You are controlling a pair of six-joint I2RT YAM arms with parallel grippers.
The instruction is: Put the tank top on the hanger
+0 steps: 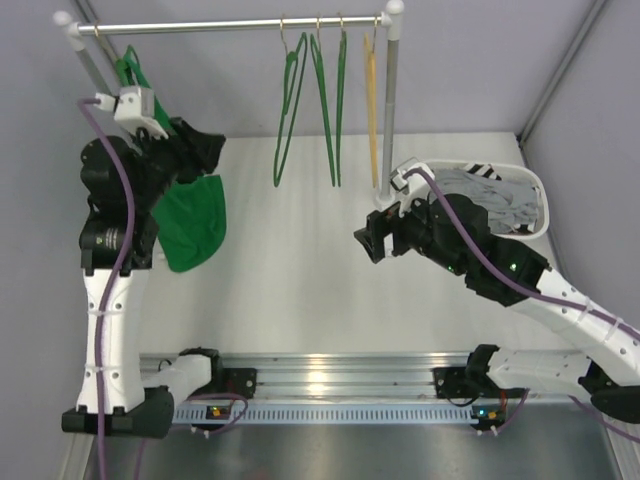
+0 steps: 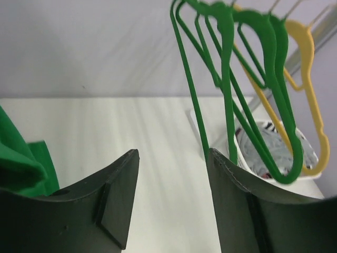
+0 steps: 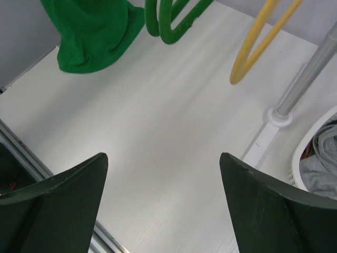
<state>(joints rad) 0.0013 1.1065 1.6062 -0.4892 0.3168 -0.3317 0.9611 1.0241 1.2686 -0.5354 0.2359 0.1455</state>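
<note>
The tank top (image 1: 195, 225) hangs at the left end of the rail (image 1: 230, 25). It drops from what looks like a green hanger (image 1: 128, 72) up by the rail's left post, though the left arm hides most of that join. Its long axis runs straight down from the rail, and the rounded hem sags just above the table (image 1: 300, 290).

The left pincer (image 1: 212, 150) is by far the nearer one. It sits just beside the garment's upper part. In the left wrist view its fingers are spread with nothing between them, and the green fabric shows only at the far left edge, outside the left finger. So the cloth lies to that pincer's left and below it, not in its mouth.

The right pincer (image 1: 368, 240) is well apart, over the middle of the table. It is spread wide and empty, and it points towards the tank top across bare table.

The fabric is bright green, soft and bunched, with folds gathering towards the bottom.

Three spare green hangers (image 1: 310, 100) and a yellow hanger (image 1: 372, 100) hang further right on the rail. Grey striped clothes (image 1: 490, 205) fill the basket (image 1: 530, 190).

With both pincers off the cloth, the hanging looks close to done. Any correction would fall to the left arm.
</note>
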